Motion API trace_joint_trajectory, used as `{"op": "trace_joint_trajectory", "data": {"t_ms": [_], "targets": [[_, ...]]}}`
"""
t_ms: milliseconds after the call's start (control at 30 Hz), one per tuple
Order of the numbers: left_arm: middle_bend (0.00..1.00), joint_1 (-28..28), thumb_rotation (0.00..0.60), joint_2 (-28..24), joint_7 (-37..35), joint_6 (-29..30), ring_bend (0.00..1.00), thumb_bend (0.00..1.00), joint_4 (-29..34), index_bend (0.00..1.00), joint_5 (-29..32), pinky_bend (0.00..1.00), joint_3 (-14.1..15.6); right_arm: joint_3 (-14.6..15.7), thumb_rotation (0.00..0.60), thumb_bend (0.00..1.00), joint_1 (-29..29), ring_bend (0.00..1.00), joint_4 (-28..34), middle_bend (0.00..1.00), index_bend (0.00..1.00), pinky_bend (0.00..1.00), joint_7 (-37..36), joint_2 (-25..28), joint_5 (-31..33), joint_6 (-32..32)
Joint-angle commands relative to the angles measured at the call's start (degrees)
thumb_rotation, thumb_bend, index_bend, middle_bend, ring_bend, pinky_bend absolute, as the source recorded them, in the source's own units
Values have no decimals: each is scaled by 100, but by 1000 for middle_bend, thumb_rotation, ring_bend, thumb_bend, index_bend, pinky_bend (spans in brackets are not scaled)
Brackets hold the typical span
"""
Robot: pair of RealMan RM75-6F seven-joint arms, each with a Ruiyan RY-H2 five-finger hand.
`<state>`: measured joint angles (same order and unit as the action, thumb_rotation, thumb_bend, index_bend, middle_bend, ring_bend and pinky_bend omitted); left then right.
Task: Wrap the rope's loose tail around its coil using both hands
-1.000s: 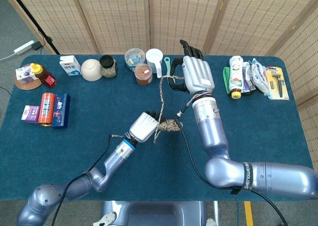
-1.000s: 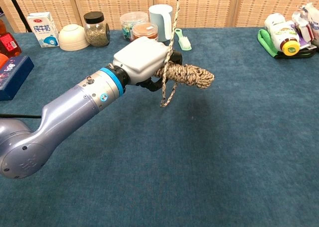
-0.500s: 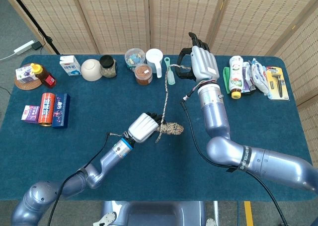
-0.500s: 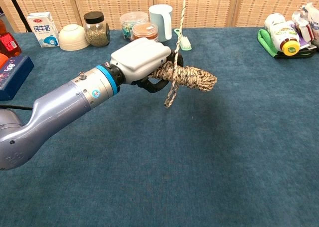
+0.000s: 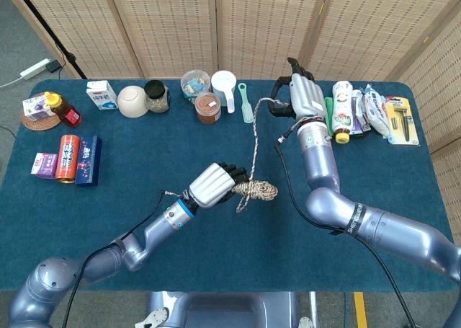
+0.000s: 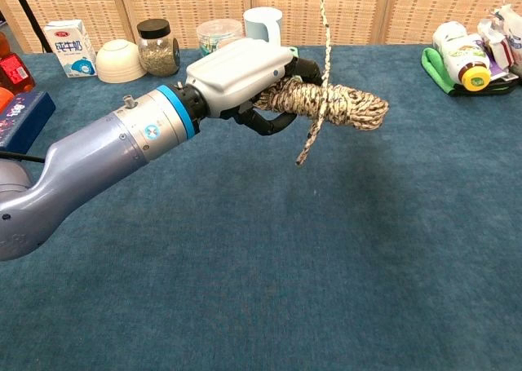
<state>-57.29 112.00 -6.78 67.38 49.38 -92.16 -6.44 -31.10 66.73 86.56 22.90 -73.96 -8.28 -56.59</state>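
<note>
In the head view, the left hand (image 5: 214, 184) is closed around one end of the rope coil (image 5: 258, 191), holding it clear above the blue bench (image 5: 86, 213) near the middle of the scene. From the coil the loose tail (image 5: 255, 144) runs in a taut line toward the far side, up to the right hand (image 5: 303, 97), whose fingers are curled in around the tail's upper end, just left of the bottles and packets at the far right. A short end of rope (image 5: 243, 202) dangles below the coil. Cartons, a bowl, jars and a cup stand along the far edge. In the chest view, the left hand (image 6: 245, 73) shows close up, fingers wrapped under the left end of the coil (image 6: 334, 104), which sticks out to the right, roughly level. The tail (image 6: 325, 37) crosses over the front of the coil and rises straight out of the top of the picture; the right hand does not show here. Judging from this, the wrapping is well along: the tail is already wound around the coil many times, the rest of it is still stretched free, and the last turns, plus securing the end, remain.
</note>
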Motion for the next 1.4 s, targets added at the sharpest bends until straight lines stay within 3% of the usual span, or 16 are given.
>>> {"op": "trace_joint_trajectory", "data": {"t_ms": [33,300,700,867,1000,1400], "targets": [[402,-65,600,-164,-20,54,445,503,274,550,-53,601,-70,45,600,632,-42,0,-59,0,745,0,-36,-23,-43,68],[406,-141,600,-529,298,134,449,503,1083,554,-28,601,-319,205,600,632,-150,0,-262,0,746,0,-116,-137,-48,283],[408,-219,600,-766,811,-240,451,503,2104,556,772,601,-1011,597,600,633,-324,0,-53,0,746,0,-11,-226,-156,328],[408,-235,600,-702,1135,-253,453,503,2216,557,1086,601,-1249,757,600,633,-434,0,218,0,746,0,43,-181,-186,265],[409,-305,600,-547,1689,-235,455,504,2116,558,1501,601,-1554,1078,600,633,-701,0,990,0,747,0,139,54,-424,81],[409,-425,600,-266,1923,-69,456,510,1857,558,1956,601,-1931,1464,600,633,-1012,0,1685,0,747,0,88,402,-743,214]]}}
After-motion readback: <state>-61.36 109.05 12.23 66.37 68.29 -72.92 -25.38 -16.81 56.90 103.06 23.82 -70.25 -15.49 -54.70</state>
